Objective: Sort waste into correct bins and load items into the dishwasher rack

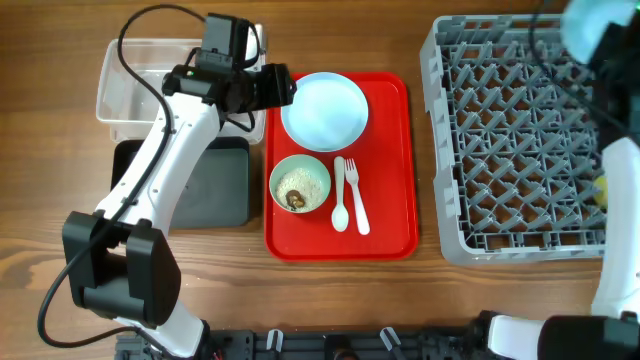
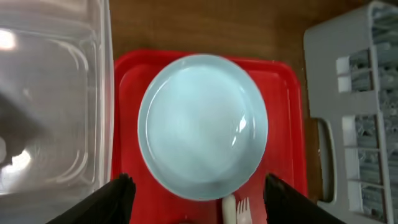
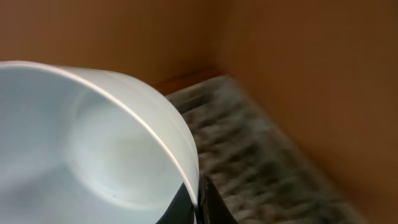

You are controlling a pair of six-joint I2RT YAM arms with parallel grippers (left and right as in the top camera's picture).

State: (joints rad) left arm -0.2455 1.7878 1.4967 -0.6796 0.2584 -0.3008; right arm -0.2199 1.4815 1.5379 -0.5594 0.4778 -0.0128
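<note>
A light blue plate (image 1: 324, 110) lies at the back of the red tray (image 1: 390, 150); it also shows in the left wrist view (image 2: 202, 124). My left gripper (image 2: 202, 205) is open well above the plate, holding nothing. My right gripper (image 3: 198, 202) is shut on the rim of a light blue bowl (image 3: 81, 149), held blurred above the grey dishwasher rack's (image 1: 515, 140) far right corner (image 1: 597, 22). A pale green bowl (image 1: 300, 185) holds rice-like crumbs and a brown lump. A white spoon (image 1: 340, 200) and fork (image 1: 356, 195) lie beside it. The wrapper is out of view.
The clear tub (image 1: 135, 85) stands at the back left, with the black tray (image 1: 215, 185) in front of it, partly under my left arm. A yellow cup (image 1: 601, 190) shows at the rack's right edge. The rack's handle (image 2: 326, 155) is right of the red tray.
</note>
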